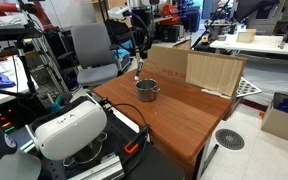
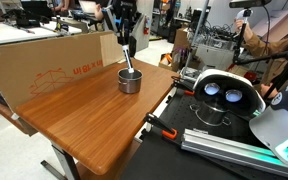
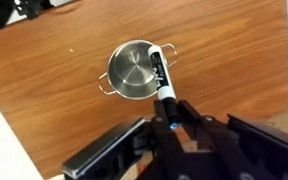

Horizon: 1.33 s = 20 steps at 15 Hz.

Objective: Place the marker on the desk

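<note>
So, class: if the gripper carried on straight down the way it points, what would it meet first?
Probably the metal cup: the gripper points down, and the marker in its fingers lies over the cup's rim, not bare desk. Depth is unclear.

A: Illumination?
B: Bright, even, from overhead; short, faint shadows; soft sheen on desk (image 2: pixel 84 110), glint inside metal cup (image 3: pixel 132 72).
A: Sharpness?
B: Coarse and soft throughout; blurred gripper (image 3: pixel 174 120) in wrist-view foreground.

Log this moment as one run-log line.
phase: holding | gripper: shut on marker | marker: over metal cup rim | desk: marker not yet placed
</note>
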Each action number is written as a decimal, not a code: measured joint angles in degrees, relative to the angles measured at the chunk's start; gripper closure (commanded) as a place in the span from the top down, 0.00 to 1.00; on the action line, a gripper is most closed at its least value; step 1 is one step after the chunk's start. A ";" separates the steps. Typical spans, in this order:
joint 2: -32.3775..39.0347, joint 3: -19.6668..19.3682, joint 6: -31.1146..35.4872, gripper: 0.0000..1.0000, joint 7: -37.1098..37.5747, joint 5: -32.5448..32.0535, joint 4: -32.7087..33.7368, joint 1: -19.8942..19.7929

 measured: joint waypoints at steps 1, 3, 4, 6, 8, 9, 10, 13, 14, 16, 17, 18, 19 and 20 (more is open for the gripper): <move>-1.09 0.08 0.00 0.06 -1.07 2.06 -0.20 -0.01; -2.62 0.30 -0.10 0.06 -3.77 7.06 -0.17 -0.02; -2.94 0.43 -0.33 0.06 -5.32 9.75 0.03 -0.02; -2.81 0.62 -1.71 0.06 -8.45 14.98 0.96 -0.02; -2.11 0.64 -4.64 0.06 -10.62 18.57 2.43 -0.08; -1.35 0.64 -6.32 0.06 -11.20 19.71 3.46 -0.12; -0.32 0.65 -7.95 0.06 -11.51 20.44 4.61 -0.17; 4.38 0.68 -11.82 0.06 -11.75 21.71 8.72 -0.43; 6.24 0.68 -12.57 0.06 -11.75 21.90 10.28 -0.53; 9.89 0.77 -13.56 0.06 -11.75 22.33 13.36 -0.68; 11.64 0.87 -14.03 0.06 -11.75 22.42 14.92 -0.74; 13.32 0.99 -14.55 0.06 -11.74 22.44 16.50 -0.78; 14.93 1.13 -14.89 0.06 -11.62 22.44 18.07 -0.78; 16.50 1.28 -15.23 0.06 -11.42 22.44 19.64 -0.78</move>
